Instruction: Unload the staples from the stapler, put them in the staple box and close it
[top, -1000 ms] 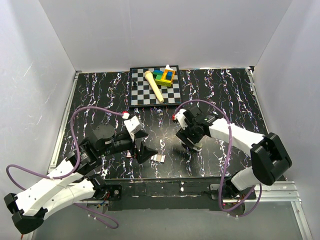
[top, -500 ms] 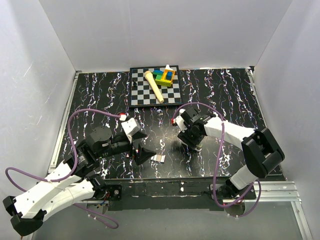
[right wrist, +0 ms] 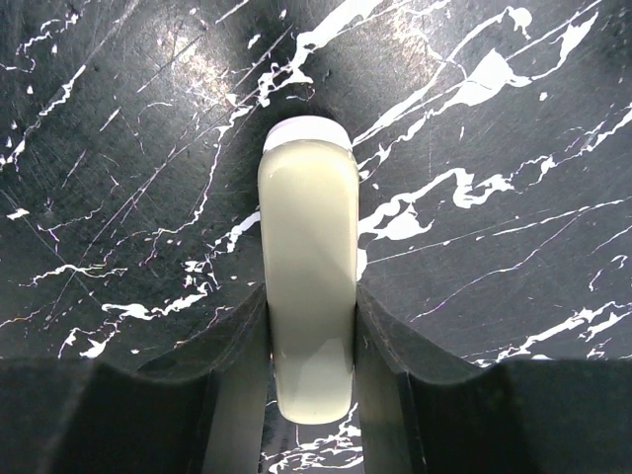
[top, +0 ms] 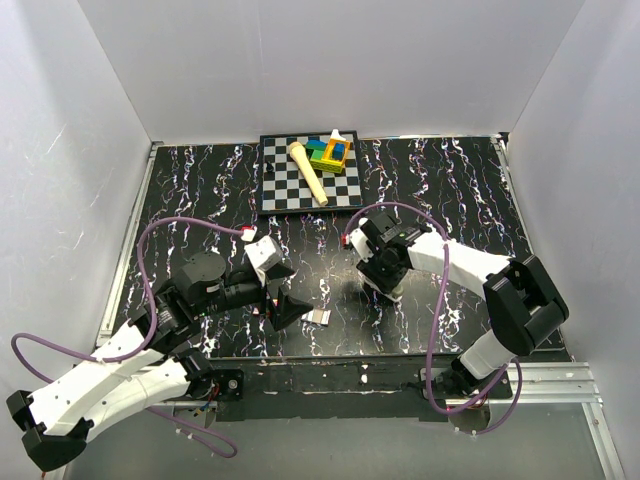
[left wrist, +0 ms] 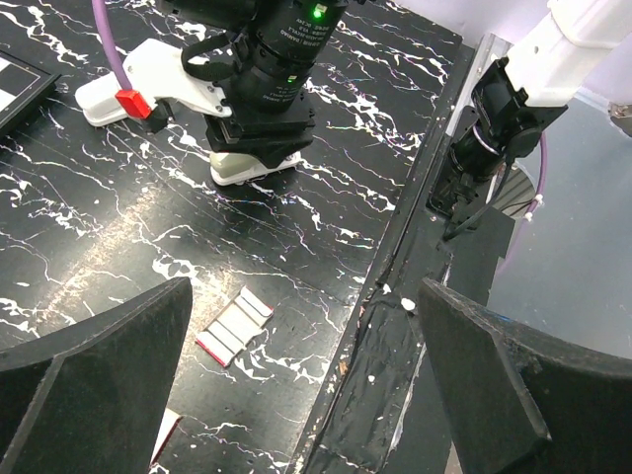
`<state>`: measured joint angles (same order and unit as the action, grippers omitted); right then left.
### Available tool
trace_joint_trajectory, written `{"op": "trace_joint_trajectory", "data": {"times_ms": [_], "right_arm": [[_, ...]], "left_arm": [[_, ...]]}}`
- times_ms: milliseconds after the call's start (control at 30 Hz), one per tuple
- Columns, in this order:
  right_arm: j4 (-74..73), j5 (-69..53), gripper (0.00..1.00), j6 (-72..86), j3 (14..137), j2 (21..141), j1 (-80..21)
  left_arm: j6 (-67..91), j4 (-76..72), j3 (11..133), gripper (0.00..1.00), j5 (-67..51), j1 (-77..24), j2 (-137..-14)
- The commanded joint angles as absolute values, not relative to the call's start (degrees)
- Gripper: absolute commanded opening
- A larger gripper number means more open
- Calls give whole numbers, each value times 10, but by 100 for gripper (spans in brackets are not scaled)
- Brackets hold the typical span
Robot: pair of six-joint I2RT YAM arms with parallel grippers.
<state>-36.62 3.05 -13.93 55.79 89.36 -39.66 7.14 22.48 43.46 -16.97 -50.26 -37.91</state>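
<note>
A cream stapler (right wrist: 307,276) lies lengthwise on the black, white-veined table (right wrist: 494,148), its rounded end pointing away. The right gripper (right wrist: 309,311) has its two dark fingers (right wrist: 232,385) pressed against the stapler's long sides.

Black tabletop (top: 460,190) veined with white marble streaks; cream-coloured plastic stapler (right wrist: 307,267); silvery metal staple strips (left wrist: 234,327) edged red; black-and-white checkered board (top: 285,190); purple cables (left wrist: 100,25).
</note>
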Motion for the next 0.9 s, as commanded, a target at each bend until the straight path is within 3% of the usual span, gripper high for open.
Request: {"op": "trace_joint_trajectory", "data": {"times_ms": [0, 300, 867], "right_arm": [[-374, 26, 32, -151, 590, 881, -398], [-369, -26, 33, -220, 649, 867, -418], [-439, -99, 37, -419, 906, 1070, -485]], "left_arm": [[76, 231, 425, 98, -175, -505, -370], [77, 224, 423, 98, -203, -505, -369], [76, 214, 416, 98, -203, -505, -351]]}}
